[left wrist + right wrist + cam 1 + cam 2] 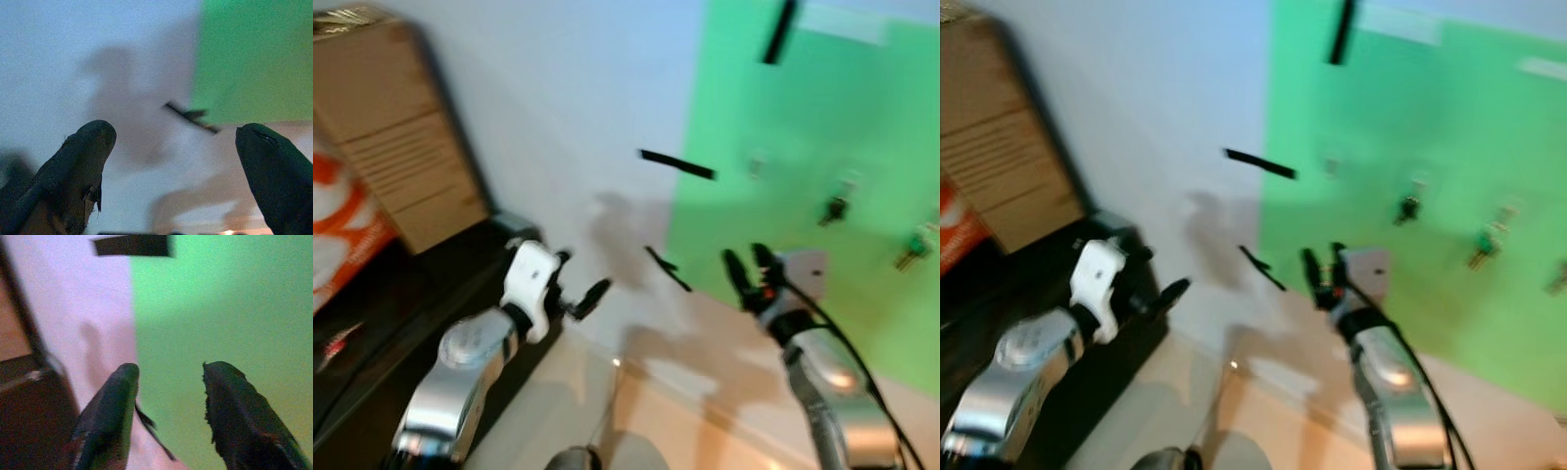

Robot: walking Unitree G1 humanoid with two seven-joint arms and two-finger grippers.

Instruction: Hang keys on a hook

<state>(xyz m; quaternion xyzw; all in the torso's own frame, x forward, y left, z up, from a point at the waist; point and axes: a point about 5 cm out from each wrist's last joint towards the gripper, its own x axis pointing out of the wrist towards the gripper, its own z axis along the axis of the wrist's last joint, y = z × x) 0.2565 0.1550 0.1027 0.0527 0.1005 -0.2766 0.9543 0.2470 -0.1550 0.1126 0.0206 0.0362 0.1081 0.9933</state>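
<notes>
A green sheet (803, 127) is taped to the pale wall, with small hooks (757, 164) on it. A dark key (834, 209) and a green-tagged key (913, 250) hang there, blurred. My right gripper (751, 266) is raised in front of the sheet's lower left corner, open and empty; the right wrist view shows its fingers (117, 396) apart against the green. My left gripper (578, 284) is raised before the bare wall left of the sheet, open with nothing in it, its fingertips (88, 147) wide apart.
Black tape strips (677, 164) hold the sheet's edge. A cardboard box (391, 127) and an orange-and-white bag (342, 225) stand on a dark cabinet (411, 294) at the left. Beige floor (685, 421) lies below the wall.
</notes>
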